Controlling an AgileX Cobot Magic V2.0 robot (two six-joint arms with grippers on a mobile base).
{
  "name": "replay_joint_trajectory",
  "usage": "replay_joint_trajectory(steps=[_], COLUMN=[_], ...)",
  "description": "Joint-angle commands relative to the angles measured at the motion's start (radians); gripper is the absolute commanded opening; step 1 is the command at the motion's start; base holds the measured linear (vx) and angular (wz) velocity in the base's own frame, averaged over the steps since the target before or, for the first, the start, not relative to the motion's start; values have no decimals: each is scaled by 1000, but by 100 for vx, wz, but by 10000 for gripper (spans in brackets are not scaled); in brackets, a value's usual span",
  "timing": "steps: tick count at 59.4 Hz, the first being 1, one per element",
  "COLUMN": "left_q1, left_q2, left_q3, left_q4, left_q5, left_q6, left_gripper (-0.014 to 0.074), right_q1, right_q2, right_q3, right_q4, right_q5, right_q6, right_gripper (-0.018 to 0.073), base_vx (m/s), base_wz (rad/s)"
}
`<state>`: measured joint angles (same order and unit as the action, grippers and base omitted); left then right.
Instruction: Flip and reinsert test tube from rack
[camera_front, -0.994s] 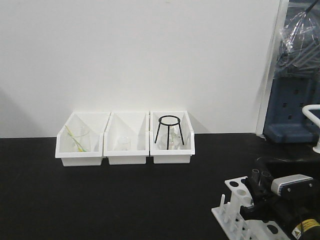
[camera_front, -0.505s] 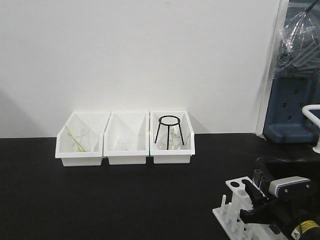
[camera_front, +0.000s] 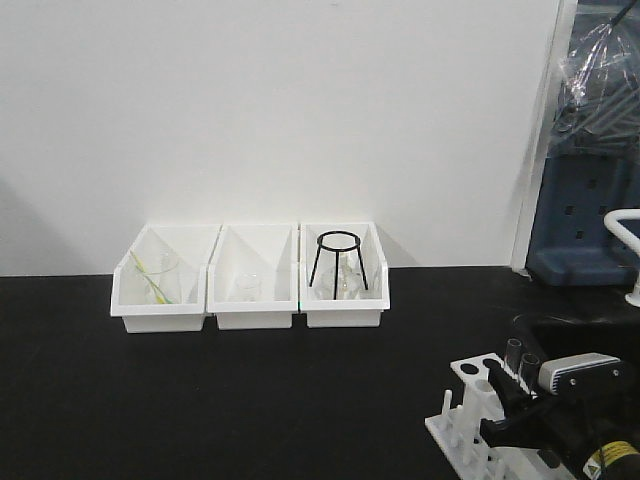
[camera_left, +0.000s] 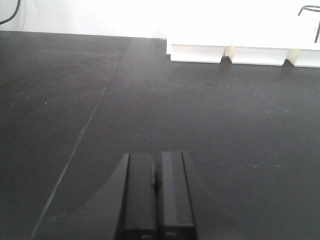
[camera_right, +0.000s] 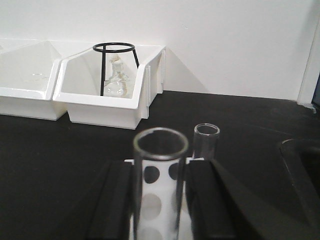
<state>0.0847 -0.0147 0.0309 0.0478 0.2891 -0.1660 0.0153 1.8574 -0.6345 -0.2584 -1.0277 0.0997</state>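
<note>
The white rack (camera_front: 462, 381) stands at the table's front right, with pegs along its left side. Two clear test tubes rise from its far end: one (camera_front: 513, 352) sits between my right gripper's fingers, the other (camera_front: 531, 364) is just behind it. In the right wrist view the near test tube (camera_right: 160, 150) stands upright, open end up, with my right gripper (camera_right: 159, 172) shut on its sides. The second tube (camera_right: 206, 141) stands free behind, and a bit of the rack plate (camera_right: 128, 161) shows. My left gripper (camera_left: 156, 182) is shut and empty above bare black table.
Three white open-fronted bins (camera_front: 250, 290) line the back wall; the right one holds a black wire stand (camera_front: 338, 262) over a glass flask. A blue machine (camera_front: 585, 220) and a sink edge (camera_right: 300, 165) are at the right.
My right gripper has shifted slightly down and to the right at the rack's far end, and more of the rack's top plate now shows. The bins have not moved.
</note>
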Motion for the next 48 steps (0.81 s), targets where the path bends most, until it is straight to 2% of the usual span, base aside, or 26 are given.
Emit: replay_joint_trajectory(steps=[1, 8, 19, 27, 32, 36, 45, 48], left_q1=[-7, -7, -7, -7, -7, -7, -7, -7], left_q2=[-12, -12, -12, -12, -12, -12, -12, -12], left_q3=[1, 1, 1, 1, 1, 1, 1, 1], left_q4=[-4, -4, -4, -4, -4, -4, -4, -4], left_q5=[-87, -87, -87, -87, -87, -87, -87, -87], left_q6=[0, 0, 0, 0, 0, 0, 0, 0], left_gripper=[-6, -6, -6, -6, -6, -6, -6, -6], right_q1=[-6, -6, -6, -6, -6, -6, -6, -4], right_q2=[-45, -55, -153, -301, -423, -517, -690, -743], right_q3=[-24, -24, -24, -41, -52, -52, -46, -38], right_q4=[12, 11, 8, 7, 4, 0, -100, -134], right_q5=[-99, -97, -63, 77, 201, 297, 561, 638], right_q6=[-6, -6, 1, 50, 131, 172, 182, 188], right_gripper=[452, 498, 487, 435, 365, 274, 1, -15], base_vx=[0, 0, 0, 0, 0, 0, 0, 0], base_wz=[0, 0, 0, 0, 0, 0, 0, 0])
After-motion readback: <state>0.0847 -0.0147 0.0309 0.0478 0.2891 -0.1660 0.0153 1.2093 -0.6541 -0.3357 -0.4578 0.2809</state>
